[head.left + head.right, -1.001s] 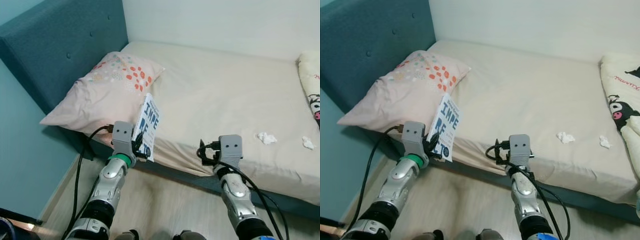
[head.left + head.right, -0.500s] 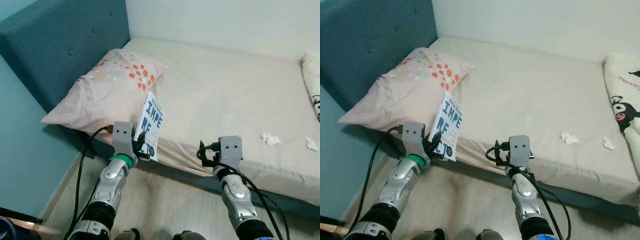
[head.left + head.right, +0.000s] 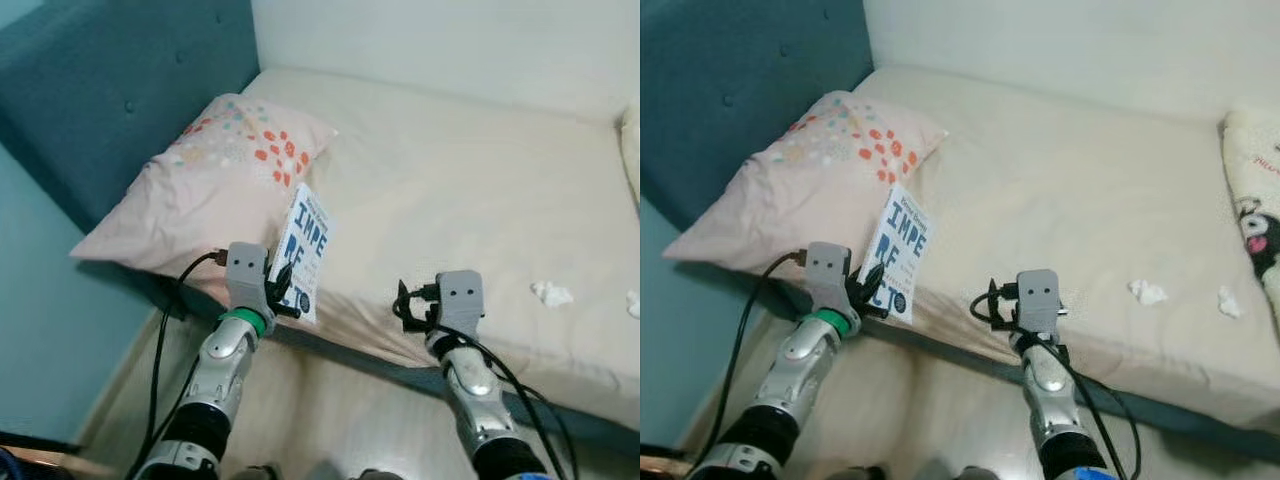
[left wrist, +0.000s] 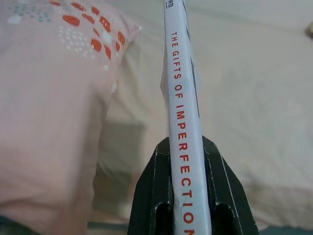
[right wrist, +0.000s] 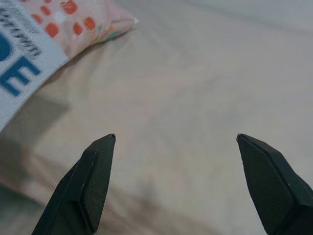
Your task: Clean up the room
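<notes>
Left end effector is closed on the book, held upright by its lower edge, just over the bed edge beside the pillow. Right end effector is wide open w/ nothing in it. Step in hand: probably carrying the book away. Next: find a place for it, then the tissues.

One book, one pillow, two crumpled tissues, one bed, two arms
</notes>
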Motion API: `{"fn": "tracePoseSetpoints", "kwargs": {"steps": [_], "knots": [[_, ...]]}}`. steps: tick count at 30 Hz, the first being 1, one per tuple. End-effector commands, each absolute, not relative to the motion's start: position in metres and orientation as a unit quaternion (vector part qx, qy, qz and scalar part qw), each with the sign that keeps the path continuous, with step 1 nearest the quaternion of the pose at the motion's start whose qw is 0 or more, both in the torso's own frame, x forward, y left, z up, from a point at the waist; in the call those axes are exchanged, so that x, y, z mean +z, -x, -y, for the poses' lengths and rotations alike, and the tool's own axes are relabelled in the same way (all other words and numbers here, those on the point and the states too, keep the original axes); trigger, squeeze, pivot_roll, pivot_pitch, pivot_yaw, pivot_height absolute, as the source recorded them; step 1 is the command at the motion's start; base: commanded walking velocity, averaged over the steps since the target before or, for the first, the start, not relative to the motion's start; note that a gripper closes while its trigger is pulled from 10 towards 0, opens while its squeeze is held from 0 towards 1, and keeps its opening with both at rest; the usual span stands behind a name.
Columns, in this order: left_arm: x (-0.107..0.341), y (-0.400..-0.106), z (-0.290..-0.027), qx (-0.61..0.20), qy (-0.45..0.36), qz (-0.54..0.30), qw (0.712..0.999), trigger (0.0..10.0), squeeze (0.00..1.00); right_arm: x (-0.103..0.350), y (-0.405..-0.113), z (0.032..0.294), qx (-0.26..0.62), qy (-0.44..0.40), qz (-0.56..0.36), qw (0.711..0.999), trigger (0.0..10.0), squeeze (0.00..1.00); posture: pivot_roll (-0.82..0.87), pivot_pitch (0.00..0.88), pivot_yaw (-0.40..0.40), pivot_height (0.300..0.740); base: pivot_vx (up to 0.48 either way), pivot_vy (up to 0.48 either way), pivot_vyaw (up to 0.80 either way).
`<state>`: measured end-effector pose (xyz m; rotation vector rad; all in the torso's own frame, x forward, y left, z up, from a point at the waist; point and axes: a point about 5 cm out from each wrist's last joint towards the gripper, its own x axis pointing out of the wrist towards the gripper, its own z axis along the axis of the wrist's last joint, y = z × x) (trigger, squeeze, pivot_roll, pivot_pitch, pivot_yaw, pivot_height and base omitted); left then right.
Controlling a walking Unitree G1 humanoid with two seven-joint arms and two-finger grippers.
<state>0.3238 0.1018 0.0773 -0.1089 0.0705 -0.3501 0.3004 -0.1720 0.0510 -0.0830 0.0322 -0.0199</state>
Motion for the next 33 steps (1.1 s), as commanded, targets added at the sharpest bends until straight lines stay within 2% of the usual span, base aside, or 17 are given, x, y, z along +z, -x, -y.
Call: {"fn": "tracePoseSetpoints", "kwargs": {"steps": [1, 26, 33], "knots": [[0.0806, -0.3238, -0.1077, -0.171, 0.049, -0.021, 0.984, 10.0, 0.00, 0.0473, -0.2982, 0.1697, -0.008, 0.037, -0.022, 0.999, 10.0, 0.00, -0.01, 0.048, 0.051, 0.740, 0.311, 0.000, 0.00], [0.0828, -0.3252, -0.1065, -0.178, 0.051, -0.018, 0.983, 10.0, 0.00, 0.0472, -0.2986, 0.1689, -0.007, 0.035, -0.022, 0.999, 10.0, 0.00, -0.02, 0.050, 0.055, 0.740, 0.311, 0.000, 0.00], [0.0847, -0.3256, -0.1027, -0.190, 0.051, -0.015, 0.980, 10.0, 0.00, 0.0455, -0.2965, 0.1691, -0.009, 0.034, -0.024, 0.999, 10.0, 0.00, -0.03, 0.057, 0.062, 0.740, 0.111, 0.000, 0.00]]}}
